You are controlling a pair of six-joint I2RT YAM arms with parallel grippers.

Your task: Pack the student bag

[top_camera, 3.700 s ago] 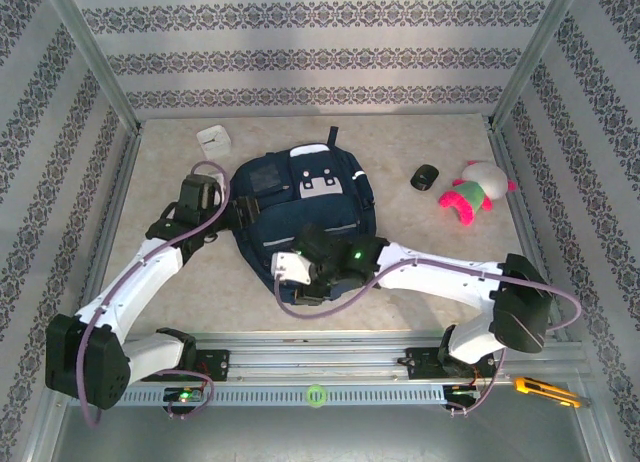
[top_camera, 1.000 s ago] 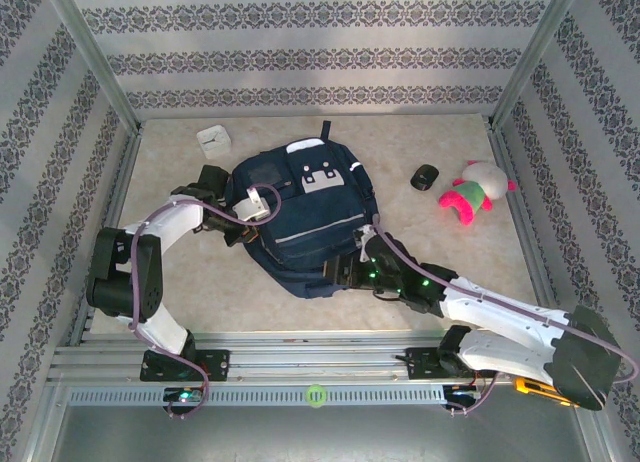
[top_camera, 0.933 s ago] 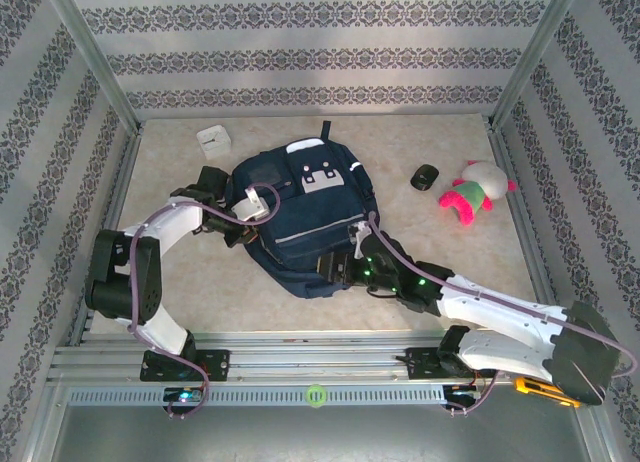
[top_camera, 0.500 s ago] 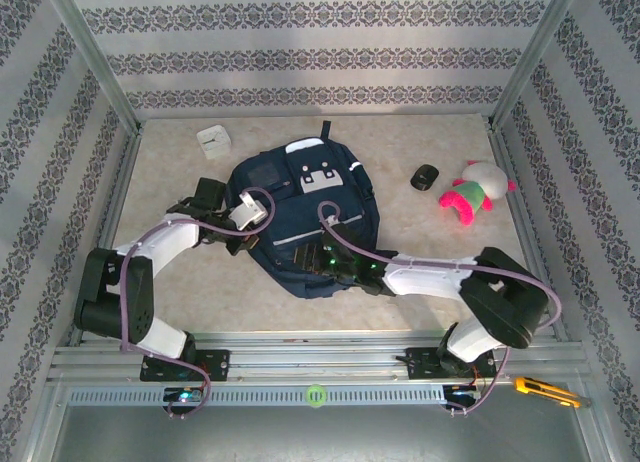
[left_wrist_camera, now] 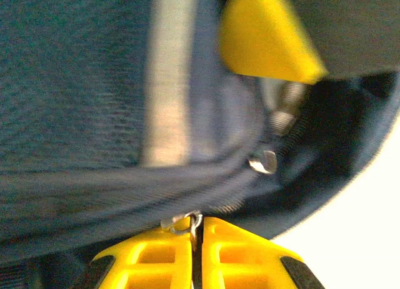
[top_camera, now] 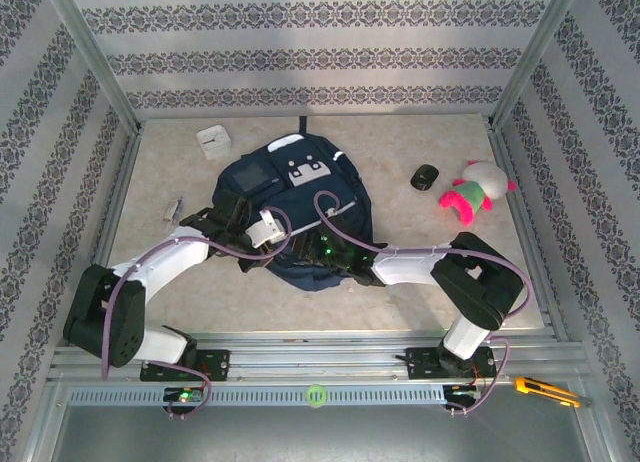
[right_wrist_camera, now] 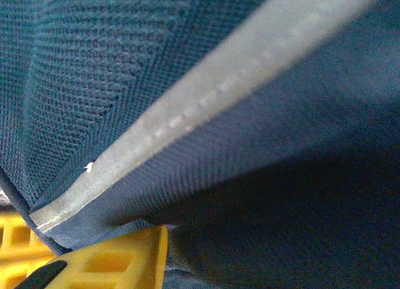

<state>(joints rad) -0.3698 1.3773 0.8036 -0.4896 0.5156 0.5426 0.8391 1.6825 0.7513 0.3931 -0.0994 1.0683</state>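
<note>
Student bag (top_camera: 300, 197) slid back, turned. Left gripper (left_wrist_camera: 194, 229) pinches zipper pull (left_wrist_camera: 181, 222); right gripper (top_camera: 312, 256) grip unclear. You pull along track, brace fabric.

**Top camera:** fixed above and behind my two bases. It looks down and forward across the whole beige marbled table (top_camera: 430, 292) to the patterned back wall (top_camera: 320, 57). It is the farthest view of the three.

**Left wrist camera:** looks along my left pincer (left_wrist_camera: 195, 225), whose yellow fingers (left_wrist_camera: 156, 258) sit at the lower edge. It is very close to the large navy blue fabric backpack (left_wrist_camera: 75, 82) and blurred. A small metal zip pull (left_wrist_camera: 181, 223) is pinched at the tips.

**Right wrist camera:** nearer still, close against the backpack's weave and pale stripe (right_wrist_camera: 206, 107). Two yellow fingers show at lower left.

**Overlap:** all three views cover the backpack's near edge, where the top view places my right pincer (top_camera: 312, 254).
</note>
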